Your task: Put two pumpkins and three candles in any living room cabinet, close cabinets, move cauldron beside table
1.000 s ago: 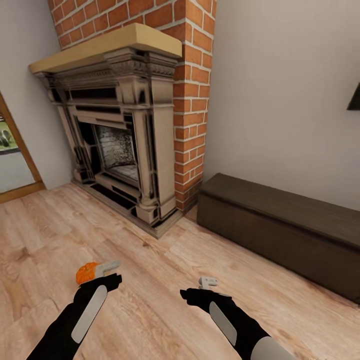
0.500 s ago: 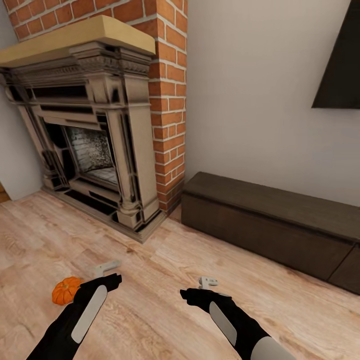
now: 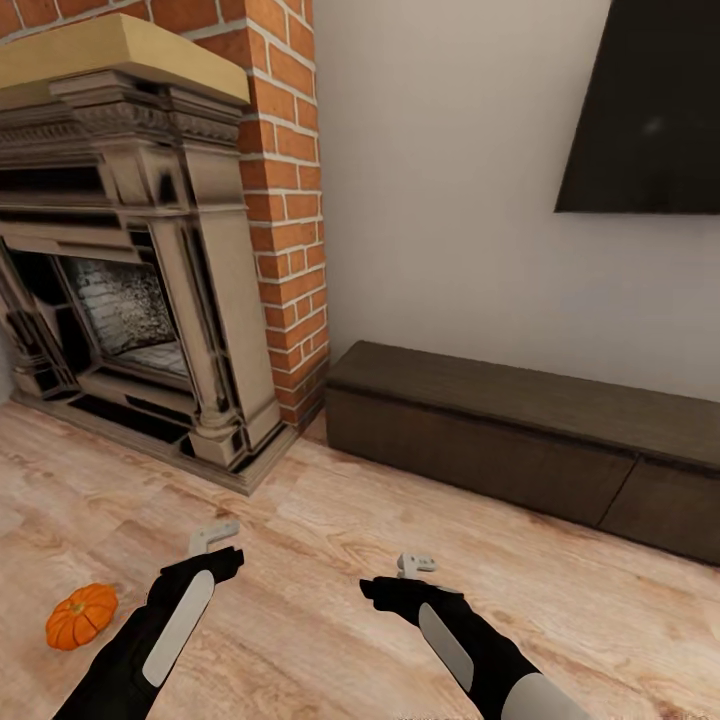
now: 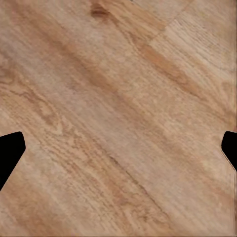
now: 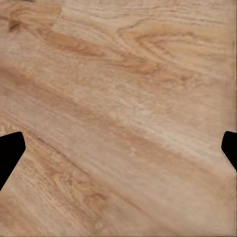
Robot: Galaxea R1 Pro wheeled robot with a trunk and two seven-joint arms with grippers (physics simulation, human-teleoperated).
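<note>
A small orange ribbed pumpkin (image 3: 80,615) lies on the wooden floor at the lower left, to the left of my left forearm. The long low dark-brown cabinet (image 3: 500,440) stands against the white wall on the right, both flat fronts shut. My left gripper (image 3: 213,537) hovers over bare floor, right of the pumpkin and apart from it. In the left wrist view its fingers (image 4: 10,150) stand wide apart with only floorboards between them. My right gripper (image 3: 415,563) is open too, over bare planks in front of the cabinet. The candles, cauldron and table are out of view.
An ornate stone fireplace (image 3: 130,300) with a brick chimney (image 3: 285,200) fills the left. A dark flat screen (image 3: 645,110) hangs on the wall above the cabinet. Open wooden floor (image 3: 320,560) lies between me and the cabinet.
The whole view has swung to the right: fireplace and pumpkin have slid left in the picture, and more of the cabinet and screen has come in. Both arms hold their pose.
</note>
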